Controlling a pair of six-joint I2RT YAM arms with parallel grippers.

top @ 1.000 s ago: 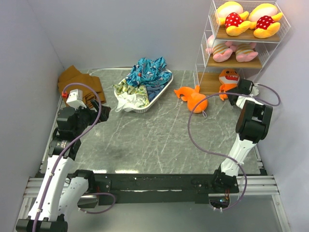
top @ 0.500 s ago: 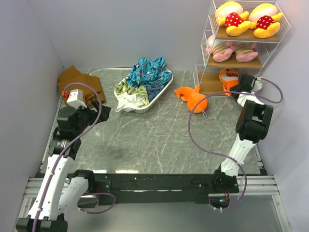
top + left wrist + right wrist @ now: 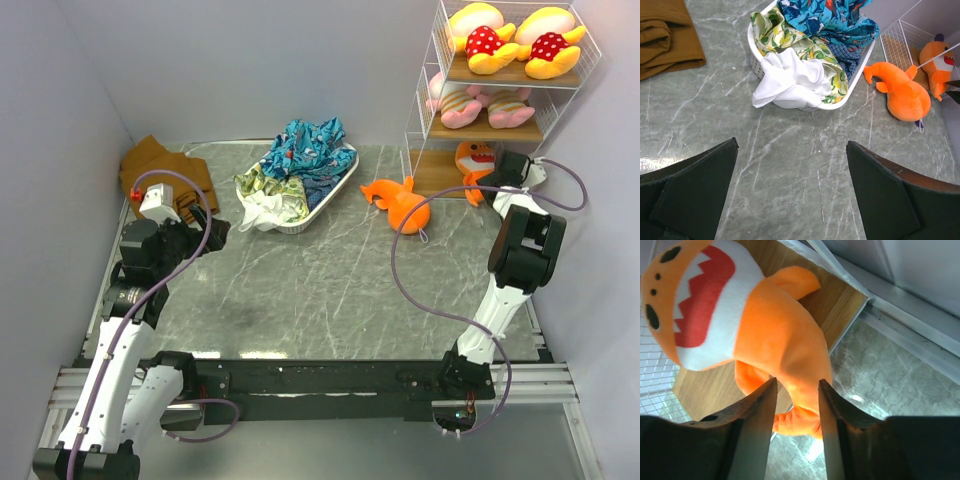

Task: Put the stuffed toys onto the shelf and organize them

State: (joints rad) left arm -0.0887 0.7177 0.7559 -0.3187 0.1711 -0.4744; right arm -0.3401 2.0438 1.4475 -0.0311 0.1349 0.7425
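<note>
white tray [image 3: 754, 60] of cloths [image 3: 825, 20], brown cloth [image 3: 665, 35] apart

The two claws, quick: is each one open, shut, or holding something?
Left gripper: open, holding nothing.
Right gripper: fingers either side of the orange shark on the shelf; whether it grips cannot be told.

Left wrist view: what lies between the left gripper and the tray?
Only bare table separates the left gripper and the tray in the left wrist view; a white cloth hangs over the tray's near rim.
</note>
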